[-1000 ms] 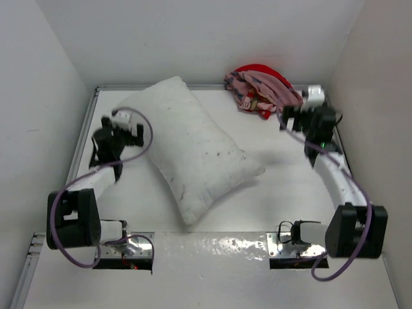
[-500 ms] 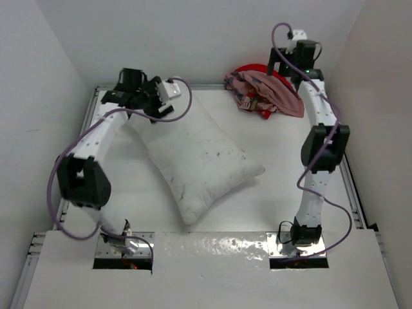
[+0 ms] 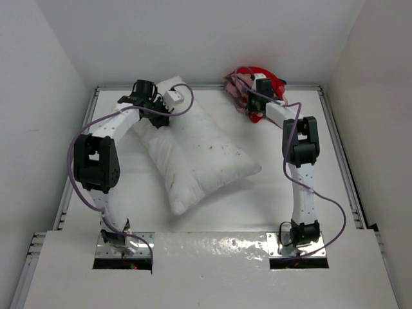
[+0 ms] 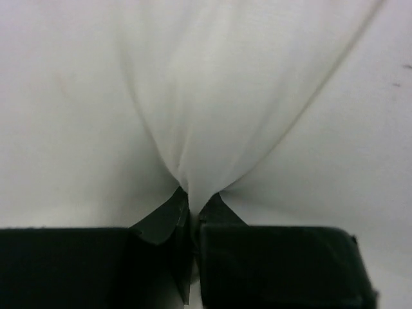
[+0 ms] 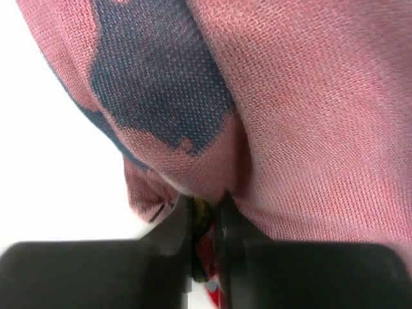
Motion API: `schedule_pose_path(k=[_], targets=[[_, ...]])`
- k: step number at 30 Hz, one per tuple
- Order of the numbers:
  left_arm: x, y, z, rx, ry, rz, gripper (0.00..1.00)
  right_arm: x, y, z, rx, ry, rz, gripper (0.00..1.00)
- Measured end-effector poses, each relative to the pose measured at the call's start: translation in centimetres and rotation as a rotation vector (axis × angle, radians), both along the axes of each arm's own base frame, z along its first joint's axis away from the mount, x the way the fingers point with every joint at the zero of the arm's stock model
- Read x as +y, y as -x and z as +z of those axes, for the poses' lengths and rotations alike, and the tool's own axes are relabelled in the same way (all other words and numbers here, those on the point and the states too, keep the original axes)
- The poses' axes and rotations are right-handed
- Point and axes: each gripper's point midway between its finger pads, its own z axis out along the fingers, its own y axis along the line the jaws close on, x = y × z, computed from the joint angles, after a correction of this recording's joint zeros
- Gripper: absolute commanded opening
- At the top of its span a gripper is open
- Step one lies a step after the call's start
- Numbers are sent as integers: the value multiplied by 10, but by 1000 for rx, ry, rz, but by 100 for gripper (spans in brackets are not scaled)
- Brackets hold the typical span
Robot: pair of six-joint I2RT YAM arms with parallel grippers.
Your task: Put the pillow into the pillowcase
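I am watching both arms reaching toward the far end of the table [image 3: 290, 161]. The left hand [image 4: 191, 207] is pinching a fold of the pillow [image 3: 199, 151] — its jaws are standing almost together, with white fabric gathering into a pleat between the tips in the left wrist view. From above, this grip is sitting on the pillow's upper face, toward its far end. The pillow is lying diagonally across the middle of the table, one corner pointing toward the arm bases. The right hand [image 5: 207, 205] is clamping the pillowcase [image 3: 238, 90] — its jaws are drawn close on a bunched ridge of red-pink cloth, with a dark teal patch showing just above the tips in the right wrist view. The pillowcase is sitting crumpled in a heap at the far right of the table, against the back wall and apart from the pillow. The pillow is lying wholly outside the pillowcase.
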Motion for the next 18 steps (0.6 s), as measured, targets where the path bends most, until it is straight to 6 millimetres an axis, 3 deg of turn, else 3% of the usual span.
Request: schedule_pose_path(k=[3,6,8,11,12,13,14,15,18], targets=[[15,-11,2,47,117,193,0,-11,25,12,7,-13,-24,0],[54,-22,8,71,216,395,0,-24,78,31,37,-37,-11,0],[91,-31,10,39,196,531,0,-31,120,53,49,-63,20,0],[131,-33,17,1,155,682,0,-44,174,99,51,-78,37,0],[139,-31,20,-6,144,718,0,-47,186,119,29,-86,39,9],[142,-28,23,-8,142,739,0,-52,196,141,2,-98,36,33],[142,-25,25,-9,145,747,0,-54,203,160,-31,-109,39,62],[139,-20,26,-4,152,750,0,-59,210,178,-60,-121,33,99],[123,-9,32,8,159,728,0,-75,219,214,-105,-112,-9,99]])
